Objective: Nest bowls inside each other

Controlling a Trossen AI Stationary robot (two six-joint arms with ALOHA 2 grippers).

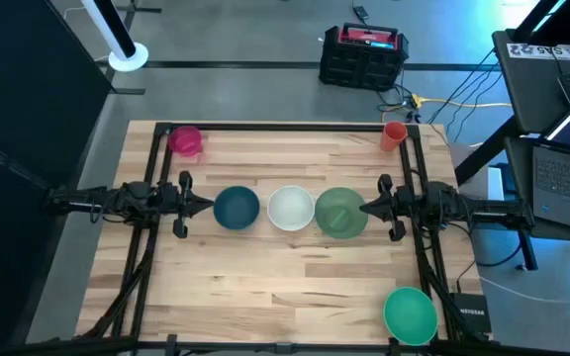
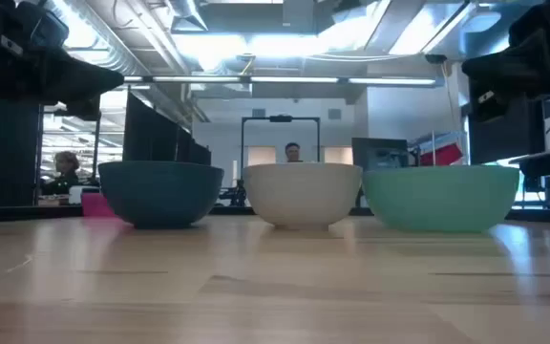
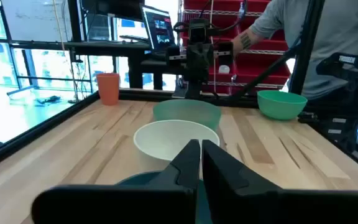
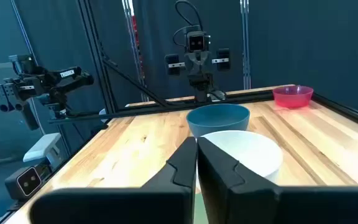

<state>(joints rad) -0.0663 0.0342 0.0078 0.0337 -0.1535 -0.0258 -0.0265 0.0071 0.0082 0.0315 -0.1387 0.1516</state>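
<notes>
Three bowls stand upright in a row across the table's middle: dark teal [image 1: 236, 208], white [image 1: 290, 208], sage green [image 1: 340, 212]. A bright green bowl [image 1: 410, 315] sits at the near right corner, a magenta-pink bowl [image 1: 185, 139] at the far left corner. My left gripper [image 1: 209, 206] hovers shut just left of the teal bowl, fingertips pointing at it. My right gripper [image 1: 364, 209] hovers shut at the sage bowl's right rim. In the wrist views the shut fingers [image 3: 199, 163] [image 4: 196, 163] point along the row.
An orange cup [image 1: 394, 135] stands at the far right corner. Black frame rails run along the table's left, right and far edges. Bare wood lies in front of and behind the row. A person [image 3: 303, 43] stands beyond the table's right side.
</notes>
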